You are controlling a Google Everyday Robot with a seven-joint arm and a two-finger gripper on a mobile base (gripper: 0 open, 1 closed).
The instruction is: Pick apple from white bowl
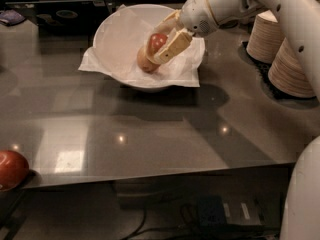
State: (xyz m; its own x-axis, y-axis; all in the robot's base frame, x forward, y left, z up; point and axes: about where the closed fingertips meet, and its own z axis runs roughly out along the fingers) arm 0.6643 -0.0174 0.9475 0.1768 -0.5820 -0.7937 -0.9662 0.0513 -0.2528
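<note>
The white bowl (117,39) with its crinkled paper liner stands at the back middle of the grey table. My gripper (162,40) reaches in from the right and is shut on the small red apple (158,40), holding it above the bowl's inside. A paler yellow-tan apple (144,60) lies in the bowl just below and left of the held apple, partly hidden by a finger (172,47).
A bigger dark red apple (11,169) sits at the table's front left edge. Stacked beige paper bowls (292,64) stand at the right, behind my arm. Dark items (65,15) lie at the back left. Cables lie on the floor below the front edge.
</note>
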